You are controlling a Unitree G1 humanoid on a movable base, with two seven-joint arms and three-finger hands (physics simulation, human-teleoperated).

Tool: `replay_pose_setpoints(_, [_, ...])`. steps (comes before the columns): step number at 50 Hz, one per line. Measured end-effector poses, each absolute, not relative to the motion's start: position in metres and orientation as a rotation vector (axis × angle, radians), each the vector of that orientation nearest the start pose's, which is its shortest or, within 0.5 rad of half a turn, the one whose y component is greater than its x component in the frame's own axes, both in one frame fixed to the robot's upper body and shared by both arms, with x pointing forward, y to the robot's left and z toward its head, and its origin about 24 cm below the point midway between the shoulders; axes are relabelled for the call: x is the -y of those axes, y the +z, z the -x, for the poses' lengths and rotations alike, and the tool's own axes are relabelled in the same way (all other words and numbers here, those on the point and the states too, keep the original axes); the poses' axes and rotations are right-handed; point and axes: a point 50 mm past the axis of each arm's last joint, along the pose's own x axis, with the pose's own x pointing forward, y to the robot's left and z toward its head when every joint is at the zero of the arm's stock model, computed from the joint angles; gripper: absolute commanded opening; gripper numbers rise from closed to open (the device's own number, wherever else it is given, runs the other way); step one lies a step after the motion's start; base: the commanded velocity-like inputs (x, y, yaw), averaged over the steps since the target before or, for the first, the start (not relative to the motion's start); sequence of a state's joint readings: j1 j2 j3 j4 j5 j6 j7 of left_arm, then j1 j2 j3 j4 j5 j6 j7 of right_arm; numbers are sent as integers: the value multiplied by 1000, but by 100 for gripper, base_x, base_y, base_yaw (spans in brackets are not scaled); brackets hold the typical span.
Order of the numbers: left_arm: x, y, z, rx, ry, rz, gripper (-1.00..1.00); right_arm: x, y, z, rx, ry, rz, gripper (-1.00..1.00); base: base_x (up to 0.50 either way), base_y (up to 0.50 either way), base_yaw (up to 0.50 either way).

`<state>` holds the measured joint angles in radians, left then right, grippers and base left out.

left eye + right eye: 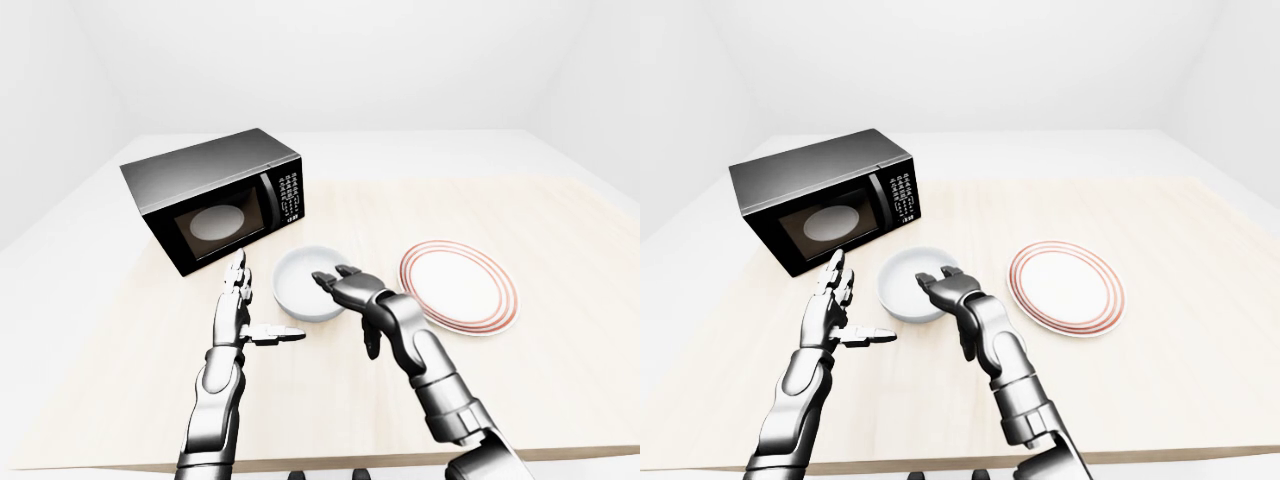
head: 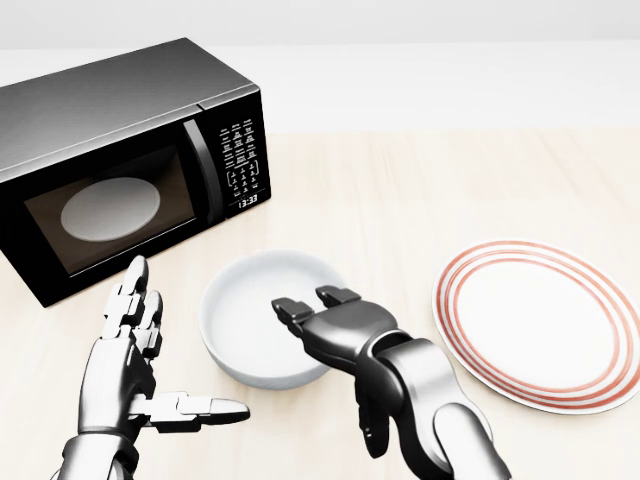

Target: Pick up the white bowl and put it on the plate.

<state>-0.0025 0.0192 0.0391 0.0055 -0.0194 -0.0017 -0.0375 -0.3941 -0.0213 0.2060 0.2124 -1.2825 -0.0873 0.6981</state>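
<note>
Microwave: far left on the table, door shut, clock lit.
Left hand: near left, fingers close together and thumb out, gripping nothing, just left of the bowl.
Bowl: white, sitting on the table between microwave and plate, not on the plate.
Right hand: over the bowl's right rim, two fingers reaching above the inside, thumb hanging outside; not clamped on it.
Plate: red-ringed, right, apart from the bowl.

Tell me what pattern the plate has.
White plate with red concentric rings near its rim; clearest in the head view.
</note>
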Motion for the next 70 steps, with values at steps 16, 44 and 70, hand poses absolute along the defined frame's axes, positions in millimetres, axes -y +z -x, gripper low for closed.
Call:
replay_pose_setpoints(16, [-160, 41, -254, -1, 1, 0, 100, 63, 60, -308, -111, 802, 1486, 100, 0, 0, 0])
replay_pose_setpoints(44, [-160, 41, -254, -1, 1, 0, 100, 59, 47, -311, -170, 843, 1552, 100, 0, 0, 0])
replay_pose_setpoints(70, [-160, 41, -254, -1, 1, 0, 100, 49, 60, -315, -98, 817, 1551, -100, 0, 0, 0])
